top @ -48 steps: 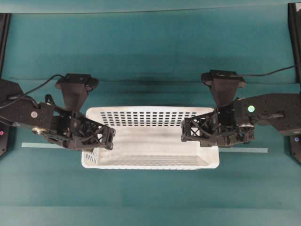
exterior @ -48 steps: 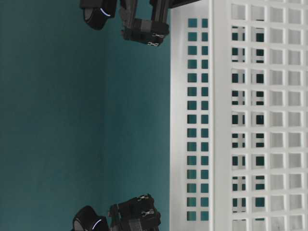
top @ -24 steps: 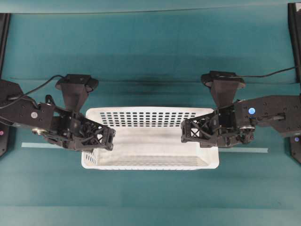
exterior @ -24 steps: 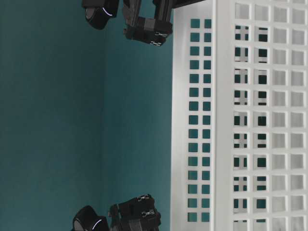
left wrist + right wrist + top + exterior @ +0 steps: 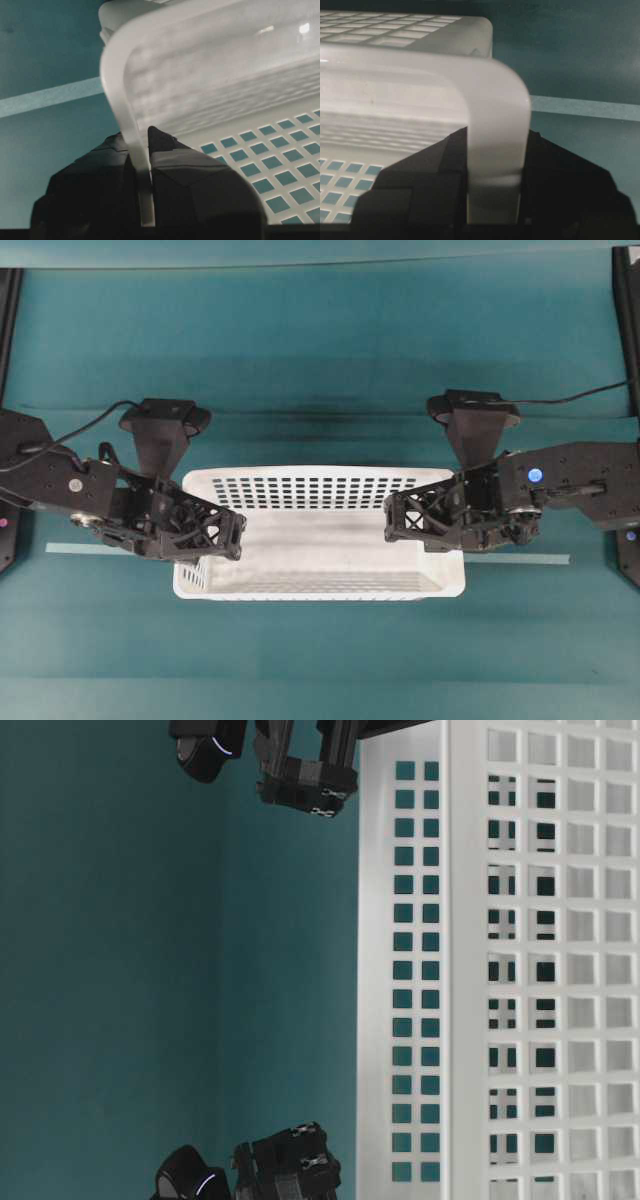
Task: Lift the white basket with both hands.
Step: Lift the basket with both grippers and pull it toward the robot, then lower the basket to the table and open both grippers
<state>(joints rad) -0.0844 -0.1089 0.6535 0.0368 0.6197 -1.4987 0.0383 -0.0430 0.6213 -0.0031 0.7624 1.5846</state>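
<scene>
Teal table (image 5: 320,370) bears unlabelled white basket (image 5: 320,585), left gripper (image 5: 142,165) and right gripper (image 5: 492,170) clamping its rim.

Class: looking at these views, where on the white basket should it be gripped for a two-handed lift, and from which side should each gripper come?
Grip the white basket by the rolled rim of its two short end walls, one gripper from each end. The left gripper and right gripper already pinch that thin rim, which probably keeps the long basket level.

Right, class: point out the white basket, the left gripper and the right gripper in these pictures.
white basket (image 5: 330,545): overhead view, on its bare solid floor.
left gripper (image 5: 145,145): left wrist view, between the fingertips clamping the basket's rim.
right gripper (image 5: 495,150): right wrist view, between the fingers either side of the rim.
</scene>
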